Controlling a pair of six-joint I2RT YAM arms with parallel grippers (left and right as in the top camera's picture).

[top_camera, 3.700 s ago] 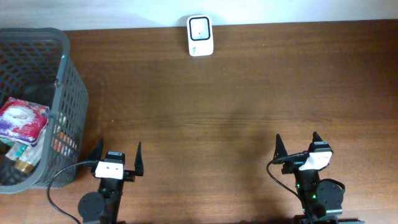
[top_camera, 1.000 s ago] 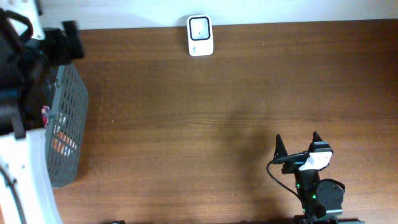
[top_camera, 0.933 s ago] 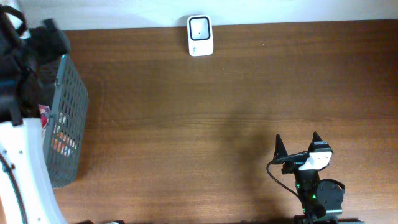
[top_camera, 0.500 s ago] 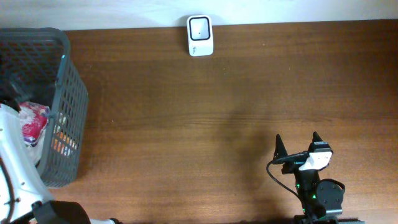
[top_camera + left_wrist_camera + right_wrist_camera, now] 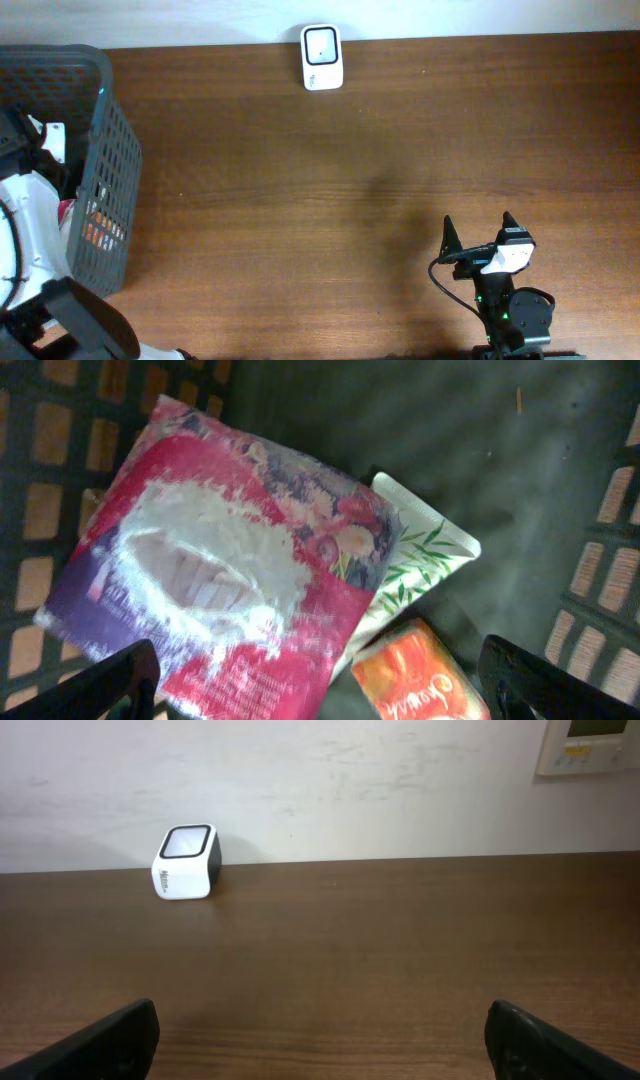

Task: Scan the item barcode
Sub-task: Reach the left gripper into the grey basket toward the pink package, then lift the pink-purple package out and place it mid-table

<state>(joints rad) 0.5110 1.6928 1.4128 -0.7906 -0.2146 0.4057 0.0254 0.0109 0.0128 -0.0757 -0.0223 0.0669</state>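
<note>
a: left side, what's the position?
b: the white left arm (image 5: 30,215) reaches over the rim of the dark grey plastic mesh basket (image 5: 112,150) at the table's left edge. the left gripper (image 5: 320,685) hangs inside the basket, jaws spread wide, nothing between them.
a: contents under it?
b: a pink and purple crinkly plastic packet with a flower print (image 5: 230,570) lies on the basket floor, skewed in the wrist view, directly below the fingers. it overlaps a white pouch with green leaf print (image 5: 425,555). an orange packet (image 5: 420,682) sits just beside both, near the lower edge of that view.
a: scanner?
b: the small white box scanner with a dark-framed window (image 5: 322,57) stands at the far edge of the brown wooden table (image 5: 350,170), against the wall and well apart from the basket.
a: right side?
b: the right gripper (image 5: 478,225) sits at the near edge of the table, jaws spread, holding nothing, facing the far wall. in its wrist view the scanner is far off to the left, and a white wall panel (image 5: 595,745) shows at top right.
</note>
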